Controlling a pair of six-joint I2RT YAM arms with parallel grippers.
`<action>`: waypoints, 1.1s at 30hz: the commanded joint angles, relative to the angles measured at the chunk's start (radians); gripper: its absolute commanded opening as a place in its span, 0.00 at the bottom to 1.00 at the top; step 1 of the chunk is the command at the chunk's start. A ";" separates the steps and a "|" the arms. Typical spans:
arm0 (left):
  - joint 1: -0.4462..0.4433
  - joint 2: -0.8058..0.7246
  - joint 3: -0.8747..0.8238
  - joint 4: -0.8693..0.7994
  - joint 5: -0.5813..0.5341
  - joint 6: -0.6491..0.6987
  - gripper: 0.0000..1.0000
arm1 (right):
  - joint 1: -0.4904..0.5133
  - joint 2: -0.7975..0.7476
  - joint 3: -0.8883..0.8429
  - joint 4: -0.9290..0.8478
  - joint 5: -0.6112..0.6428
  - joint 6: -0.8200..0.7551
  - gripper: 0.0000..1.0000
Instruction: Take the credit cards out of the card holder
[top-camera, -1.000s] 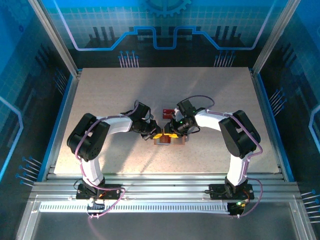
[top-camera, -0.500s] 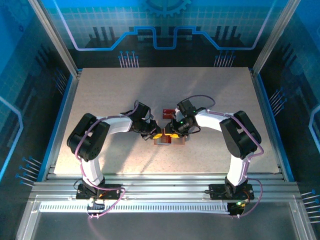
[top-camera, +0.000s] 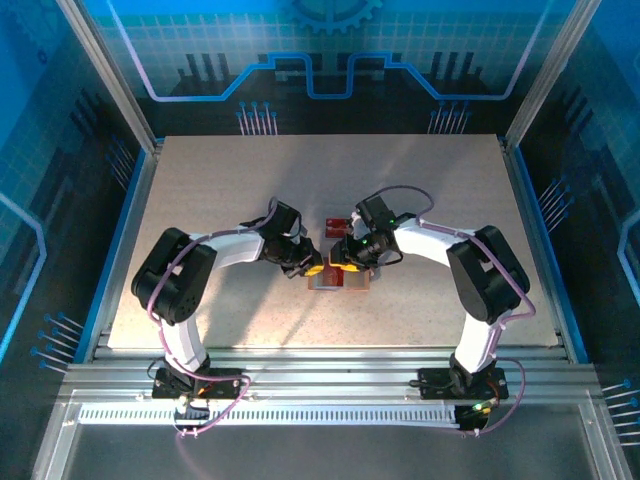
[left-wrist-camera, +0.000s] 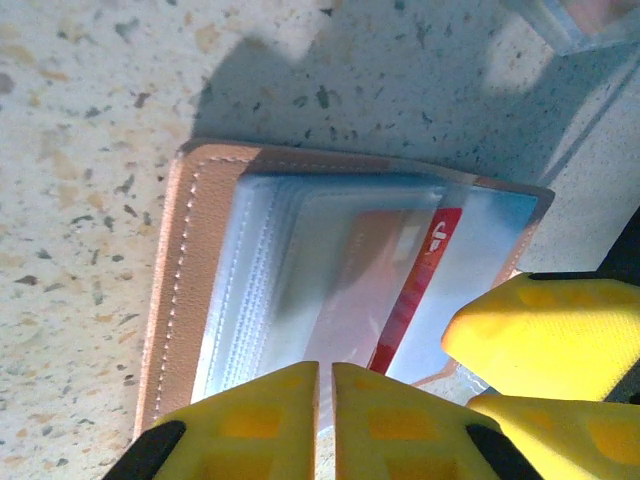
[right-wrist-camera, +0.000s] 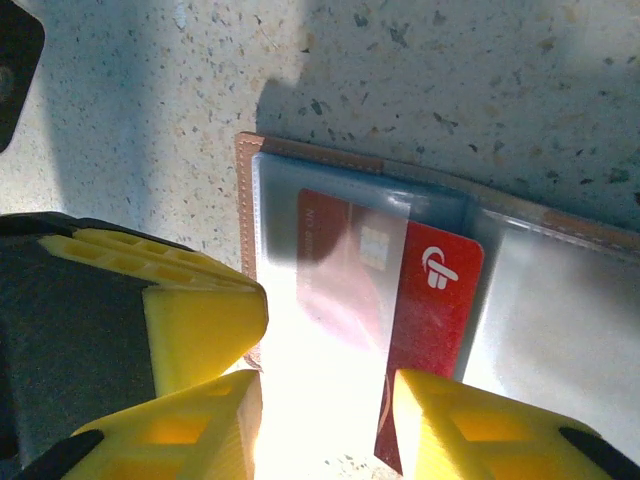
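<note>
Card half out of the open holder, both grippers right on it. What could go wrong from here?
The right gripper stands open over the flat card; closing could pinch the clear sleeve too, or slip off. The left gripper, shut, sits at the edge of the holder; a pull might drag it. The two grippers are close and could bump.

We hold our left arm (top-camera: 225, 248) and right arm (top-camera: 432, 238) bent inward from their bases, elbows out, with the wrists angled down toward each other. Our left claw (top-camera: 313, 268) has its yellow fingers (left-wrist-camera: 250, 420) pressed nearly together. Our right claw (top-camera: 341, 267) sits just beside it, its fingers (right-wrist-camera: 190, 425) parted. Glare there leaves us unsure whether the tips touch down.
</note>
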 joint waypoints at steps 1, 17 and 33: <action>0.007 -0.021 0.026 -0.062 -0.012 0.043 0.12 | 0.013 -0.026 -0.006 -0.019 0.008 -0.013 0.40; -0.022 0.027 0.057 -0.122 -0.038 0.068 0.06 | -0.010 -0.026 -0.051 -0.019 0.007 -0.012 0.38; -0.030 0.045 0.065 -0.154 -0.056 0.071 0.06 | -0.024 -0.026 -0.087 0.012 -0.001 -0.006 0.36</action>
